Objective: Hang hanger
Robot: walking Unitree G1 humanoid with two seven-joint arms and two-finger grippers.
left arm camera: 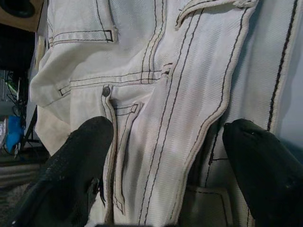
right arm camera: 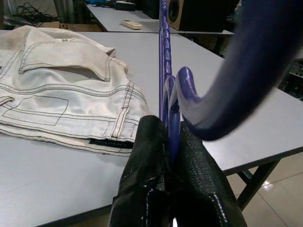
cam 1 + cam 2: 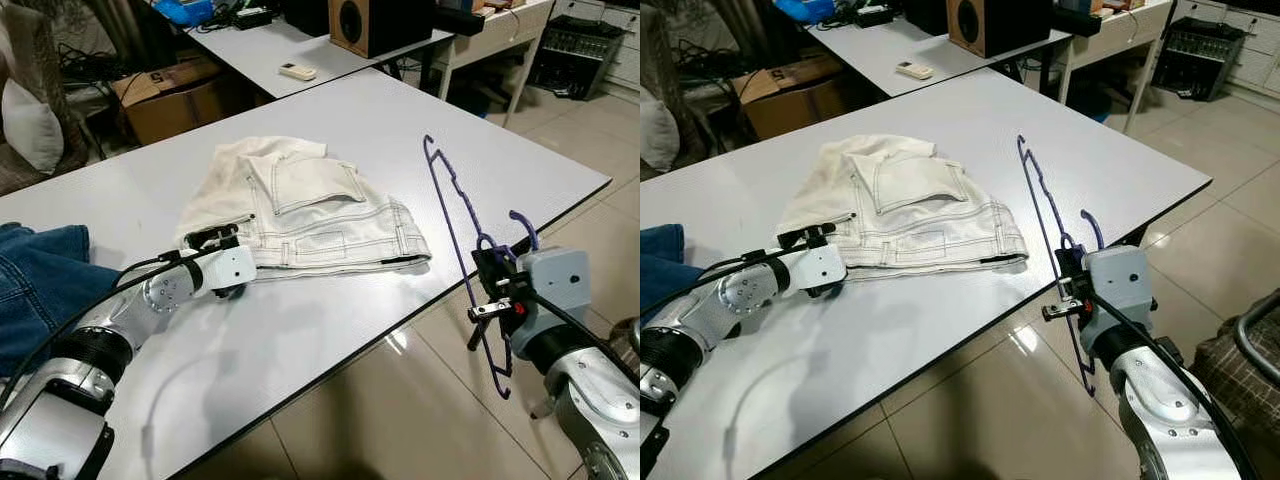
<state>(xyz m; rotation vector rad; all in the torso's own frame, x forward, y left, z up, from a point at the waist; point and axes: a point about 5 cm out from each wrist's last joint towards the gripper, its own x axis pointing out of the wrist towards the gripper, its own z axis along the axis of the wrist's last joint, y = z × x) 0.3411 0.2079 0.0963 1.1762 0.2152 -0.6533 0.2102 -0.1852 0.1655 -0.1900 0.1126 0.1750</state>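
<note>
A: What sort of place is this?
B: An office or lab room, by the 2 pale grey work tables (image 3: 500, 150) on a glossy tiled floor (image 3: 400, 420).
A: Anything else?
B: A wooden speaker (image 3: 365, 25), a cardboard box (image 3: 175, 95), tangled cables (image 3: 85, 65).

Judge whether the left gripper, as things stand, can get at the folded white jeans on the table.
Probably yes. The left gripper sits open at the near edge of the white jeans, its fingers on either side of a seam, with nothing between.
</note>
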